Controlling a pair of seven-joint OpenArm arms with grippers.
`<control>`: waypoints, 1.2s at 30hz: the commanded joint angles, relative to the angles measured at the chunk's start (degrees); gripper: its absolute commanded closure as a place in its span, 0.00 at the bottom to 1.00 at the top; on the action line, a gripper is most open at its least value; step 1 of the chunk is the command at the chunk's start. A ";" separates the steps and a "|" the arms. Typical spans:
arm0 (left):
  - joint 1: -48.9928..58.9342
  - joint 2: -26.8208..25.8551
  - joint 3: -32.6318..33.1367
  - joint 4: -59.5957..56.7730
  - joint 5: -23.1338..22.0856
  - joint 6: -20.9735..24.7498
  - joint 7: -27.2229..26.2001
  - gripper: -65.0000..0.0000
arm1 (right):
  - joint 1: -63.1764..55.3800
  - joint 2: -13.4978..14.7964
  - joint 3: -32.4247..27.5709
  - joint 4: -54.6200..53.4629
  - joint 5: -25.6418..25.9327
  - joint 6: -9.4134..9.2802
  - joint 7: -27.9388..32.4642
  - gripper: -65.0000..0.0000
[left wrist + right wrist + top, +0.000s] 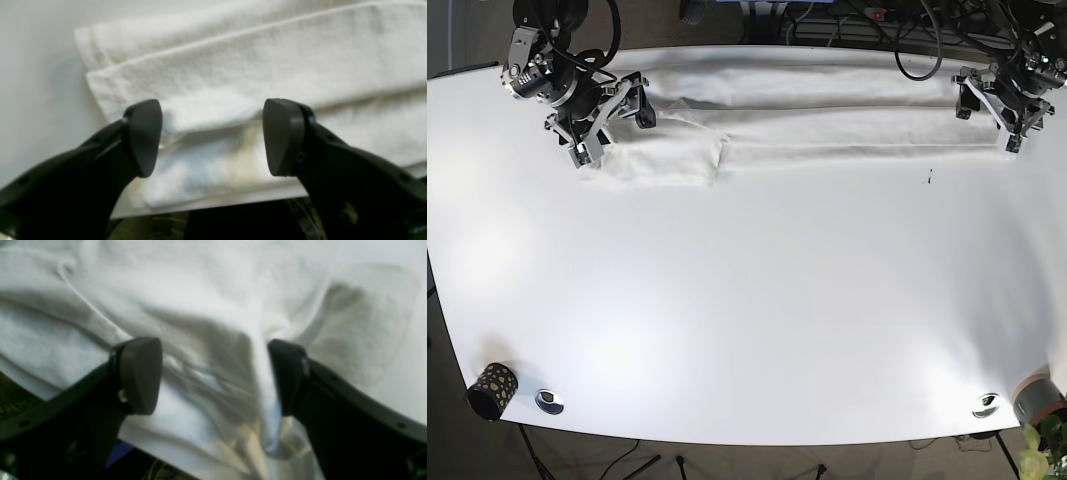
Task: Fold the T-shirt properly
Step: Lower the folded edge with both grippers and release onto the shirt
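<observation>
A broad white table (747, 300) is filling almost the whole base view. The white T-shirt (807, 120) is lying along its far edge as a long, narrow folded band, running from the far left corner almost to the far right one. Its left end is spreading wider and looking more rumpled, while the right part is lying in flat, straight layers.

The right arm's gripper (605, 122) is sitting at the far left, over the rumpled end of the shirt. In its wrist view the gripper (215, 376) is standing with its jaws spread apart, and a raised ridge of cloth is resting against one finger (287, 376), not pinched.

The left arm's gripper (989, 120) is sitting at the far right, at the band's neat end. Its wrist view is showing the gripper (213, 136) with jaws wide apart above the stacked folded edges, holding nothing.

A small dark speckled cup (491, 390) is standing at the near left corner.
</observation>
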 commanded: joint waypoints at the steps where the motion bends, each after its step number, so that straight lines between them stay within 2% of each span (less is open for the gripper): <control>1: -0.03 -0.76 -0.02 -1.22 -0.48 -0.03 -0.88 0.33 | 0.50 0.59 0.49 -1.81 -0.84 0.03 0.66 0.27; 8: -6.63 -0.84 1.04 -8.34 0.13 -0.03 -0.97 0.33 | 2.61 1.03 0.22 -6.73 -1.20 0.03 5.50 0.27; 11: -10.14 -0.84 2.18 -10.97 2.86 -0.03 -0.97 0.33 | 5.16 1.21 0.49 -9.55 -1.28 -0.06 5.85 0.27; 15: -15.95 -0.76 2.44 -14.49 6.37 -0.03 -0.97 0.32 | 9.29 2.88 0.40 -12.89 -1.28 -0.15 5.85 0.27; 18: -19.37 -0.76 2.44 -16.86 7.43 -0.03 -0.97 0.32 | 12.46 3.32 0.40 -15.00 -1.28 -0.32 5.94 0.27; 23: -24.65 -0.76 2.44 -20.47 7.69 -0.03 -0.97 0.32 | 17.82 5.25 0.40 -16.40 -1.28 -0.32 5.94 0.27; 36: -26.49 -0.76 2.44 -21.17 7.52 -0.03 -0.97 0.32 | 26.52 4.99 -0.22 -16.40 -1.20 -0.41 1.54 0.27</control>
